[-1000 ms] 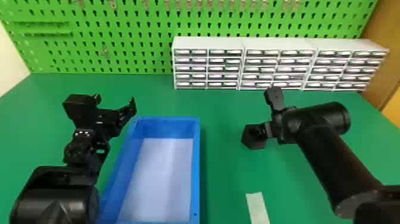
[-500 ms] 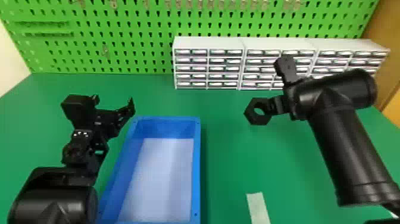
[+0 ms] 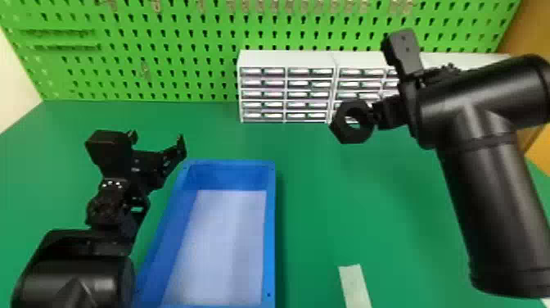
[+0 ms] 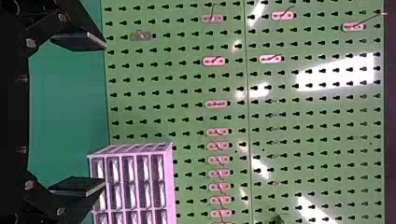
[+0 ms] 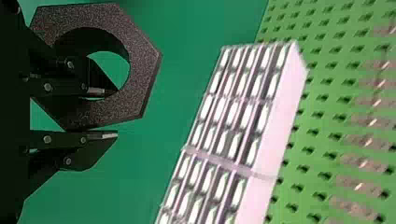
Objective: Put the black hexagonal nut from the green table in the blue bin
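Plainly, right claw (image 3: 375, 115) almost together, tight on the black nut (image 3: 351, 134), left claw (image 3: 158, 140) empty, wide apart.

Green perforated pegboard (image 3: 196, 49), plain blue bin (image 3: 269, 229), black hexagonal nut (image 3: 341, 133).

Workshop, by the look: green pegboard (image 3: 204, 37) with hooks (image 4: 214, 61), twelve o'clock; white racks of small drawers (image 3: 286, 59), one o'clock; green desk (image 3: 319, 196).
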Controlling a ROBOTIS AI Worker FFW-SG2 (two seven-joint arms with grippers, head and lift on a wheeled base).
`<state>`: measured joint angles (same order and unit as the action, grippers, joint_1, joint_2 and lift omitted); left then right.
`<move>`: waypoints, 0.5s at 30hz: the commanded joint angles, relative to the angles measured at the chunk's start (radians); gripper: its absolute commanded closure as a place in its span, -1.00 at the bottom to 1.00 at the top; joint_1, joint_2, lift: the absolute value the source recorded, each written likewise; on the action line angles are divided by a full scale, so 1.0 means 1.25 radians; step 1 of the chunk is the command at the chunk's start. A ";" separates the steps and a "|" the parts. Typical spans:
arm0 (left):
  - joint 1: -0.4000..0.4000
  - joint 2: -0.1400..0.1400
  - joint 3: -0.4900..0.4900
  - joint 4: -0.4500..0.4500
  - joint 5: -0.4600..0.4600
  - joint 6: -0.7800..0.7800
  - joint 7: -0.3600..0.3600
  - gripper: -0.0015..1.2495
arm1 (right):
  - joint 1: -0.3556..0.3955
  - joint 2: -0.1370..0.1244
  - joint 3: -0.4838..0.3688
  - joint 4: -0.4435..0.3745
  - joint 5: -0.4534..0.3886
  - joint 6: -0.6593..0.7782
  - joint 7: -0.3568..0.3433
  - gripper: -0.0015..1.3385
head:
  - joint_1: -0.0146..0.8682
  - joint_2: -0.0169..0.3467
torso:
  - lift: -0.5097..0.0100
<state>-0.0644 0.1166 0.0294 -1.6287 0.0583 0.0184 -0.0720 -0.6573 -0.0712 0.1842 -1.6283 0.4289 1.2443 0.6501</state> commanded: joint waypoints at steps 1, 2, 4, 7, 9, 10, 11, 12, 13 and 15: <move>0.000 0.000 0.000 -0.002 0.000 0.000 0.000 -0.61 | 0.007 0.003 0.037 -0.057 -0.039 0.008 0.008 0.57 | 0.59 -0.62 | 0.59; 0.000 0.000 0.000 -0.003 0.000 0.000 0.000 -0.61 | 0.008 0.004 0.043 -0.066 -0.047 0.010 0.009 0.57 | 0.59 -0.62 | 0.59; 0.000 0.000 0.000 -0.003 0.000 0.000 0.000 -0.61 | 0.010 0.005 0.058 -0.084 -0.074 0.010 0.009 0.57 | 0.59 -0.62 | 0.59; 0.000 0.000 0.001 -0.003 0.000 0.000 0.000 -0.61 | 0.013 0.008 0.082 -0.106 -0.120 0.008 0.009 0.57 | 0.59 -0.62 | 0.59; 0.000 0.000 0.001 -0.003 0.000 0.000 0.000 -0.61 | 0.014 0.009 0.102 -0.115 -0.152 0.002 0.009 0.57 | 0.59 -0.62 | 0.59; 0.000 0.000 0.001 -0.003 0.000 0.000 0.000 -0.61 | 0.014 0.010 0.118 -0.117 -0.174 -0.001 0.009 0.57 | 0.59 -0.62 | 0.59; 0.001 0.000 0.001 -0.003 0.000 0.000 0.000 -0.61 | 0.014 0.012 0.129 -0.118 -0.191 -0.004 0.009 0.57 | 0.59 -0.62 | 0.59; 0.000 0.000 0.001 -0.003 0.000 0.000 0.000 -0.61 | 0.014 0.012 0.140 -0.120 -0.206 -0.008 0.009 0.57 | 0.59 -0.62 | 0.59; 0.000 0.000 0.001 -0.003 0.000 0.000 0.000 -0.61 | 0.014 0.012 0.155 -0.120 -0.225 -0.010 0.009 0.57 | 0.59 -0.62 | 0.59; -0.001 0.000 0.000 -0.004 -0.001 0.000 0.000 -0.61 | 0.014 0.013 0.175 -0.120 -0.250 -0.014 0.009 0.57 | 0.59 -0.62 | 0.59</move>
<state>-0.0637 0.1165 0.0306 -1.6326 0.0582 0.0184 -0.0720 -0.6397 -0.0576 0.3481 -1.7746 0.1887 1.2386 0.6611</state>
